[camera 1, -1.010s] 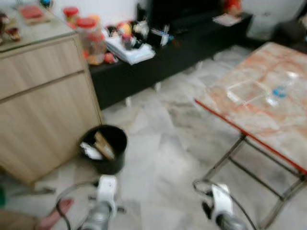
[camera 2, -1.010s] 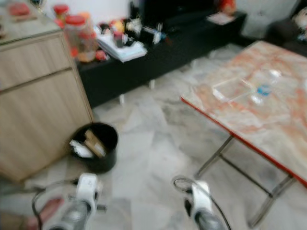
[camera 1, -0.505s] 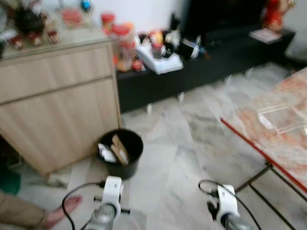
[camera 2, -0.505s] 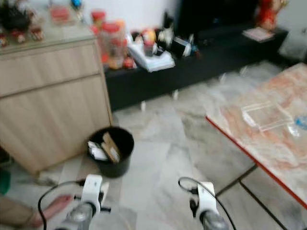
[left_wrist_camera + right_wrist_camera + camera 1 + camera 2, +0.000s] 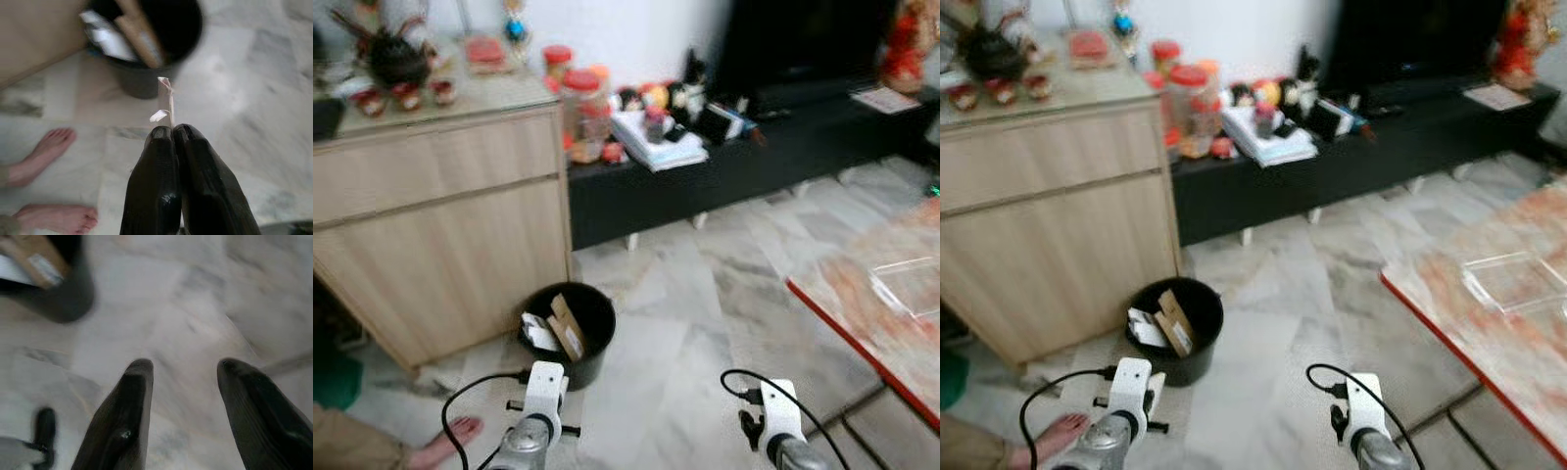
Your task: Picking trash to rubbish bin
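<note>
we see our left gripper [image 5: 172, 128] pressed together on a thin white scrap of paper [image 5: 165, 100], which sticks out past the fingertips above the marble floor [image 5: 724, 284]; the black rubbish bin [image 5: 570, 333] stands just ahead of it, on the floor beside the light wooden cabinet [image 5: 440, 225], and already holds cardboard pieces [image 5: 566, 326] and white paper; our right gripper [image 5: 183, 369] hangs over bare floor with its two fingers [image 5: 124, 411] spread apart and nothing between them; a person's bare feet [image 5: 44, 152] rest on the floor near our left arm; to our right we see the orange marbled table [image 5: 1498, 313] with a clear plastic tray [image 5: 1513, 279] on it; behind runs a low black tv bench [image 5: 744, 147] cluttered with jars [image 5: 582, 113] and papers.
</note>
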### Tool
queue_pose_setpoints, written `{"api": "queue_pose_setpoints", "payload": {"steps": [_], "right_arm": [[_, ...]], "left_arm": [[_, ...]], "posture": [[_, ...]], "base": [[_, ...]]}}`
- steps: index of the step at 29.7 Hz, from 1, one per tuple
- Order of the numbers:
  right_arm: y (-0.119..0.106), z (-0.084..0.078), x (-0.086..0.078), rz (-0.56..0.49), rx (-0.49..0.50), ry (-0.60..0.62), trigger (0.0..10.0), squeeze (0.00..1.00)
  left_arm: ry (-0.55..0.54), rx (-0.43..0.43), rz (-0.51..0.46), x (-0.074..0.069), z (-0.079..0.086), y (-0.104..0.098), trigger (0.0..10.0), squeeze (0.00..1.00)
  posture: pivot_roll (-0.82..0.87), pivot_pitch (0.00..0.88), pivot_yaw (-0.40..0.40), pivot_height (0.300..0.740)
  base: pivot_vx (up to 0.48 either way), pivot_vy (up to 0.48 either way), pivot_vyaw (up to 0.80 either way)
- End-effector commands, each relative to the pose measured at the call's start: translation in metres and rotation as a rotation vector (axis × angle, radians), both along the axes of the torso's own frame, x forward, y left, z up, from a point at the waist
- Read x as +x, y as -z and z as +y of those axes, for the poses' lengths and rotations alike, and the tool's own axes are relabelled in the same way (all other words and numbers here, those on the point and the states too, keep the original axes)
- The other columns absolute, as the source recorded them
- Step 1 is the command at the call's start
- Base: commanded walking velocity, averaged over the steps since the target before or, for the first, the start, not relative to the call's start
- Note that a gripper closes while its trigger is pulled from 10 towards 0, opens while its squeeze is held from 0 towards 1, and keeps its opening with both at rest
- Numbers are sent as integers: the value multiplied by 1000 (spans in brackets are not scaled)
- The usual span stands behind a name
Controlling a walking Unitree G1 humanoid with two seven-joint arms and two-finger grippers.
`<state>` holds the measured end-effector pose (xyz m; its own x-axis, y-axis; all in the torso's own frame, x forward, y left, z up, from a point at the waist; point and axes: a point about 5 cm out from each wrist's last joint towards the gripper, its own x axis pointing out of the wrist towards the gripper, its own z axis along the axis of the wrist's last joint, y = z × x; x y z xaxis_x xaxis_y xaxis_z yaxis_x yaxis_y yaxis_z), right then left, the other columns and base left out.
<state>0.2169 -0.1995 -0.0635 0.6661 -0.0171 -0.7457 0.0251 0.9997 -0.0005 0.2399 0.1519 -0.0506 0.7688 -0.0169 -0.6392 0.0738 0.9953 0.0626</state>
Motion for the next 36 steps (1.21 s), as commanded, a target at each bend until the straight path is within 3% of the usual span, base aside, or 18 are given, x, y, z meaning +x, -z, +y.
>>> {"api": "queue_pose_setpoints", "payload": {"steps": [1,18,19,24,36], "right_arm": [[0,6,1,-7,21,-4,10000,0],[1,17,2,-10,35,-59,10000,0],[1,21,2,-17,24,-107,10000,0],[2,24,1,-8,22,-120,10000,0],[1,23,3,-14,22,-116,10000,0]], "left_arm": [[-2,16,21,-4,3,3,10000,0],[-4,25,21,-4,7,3,10000,0],[-1,26,21,-4,7,3,10000,0],[1,26,17,-2,6,2,10000,0],[-2,26,8,2,7,-1,10000,0]], "posture": [[41,45,-84,740],[43,26,-76,740],[46,25,-74,740],[49,25,-72,740],[45,65,-81,740]], "base": [[277,0,0],[331,0,0],[390,0,800],[322,0,800],[363,0,92]]}}
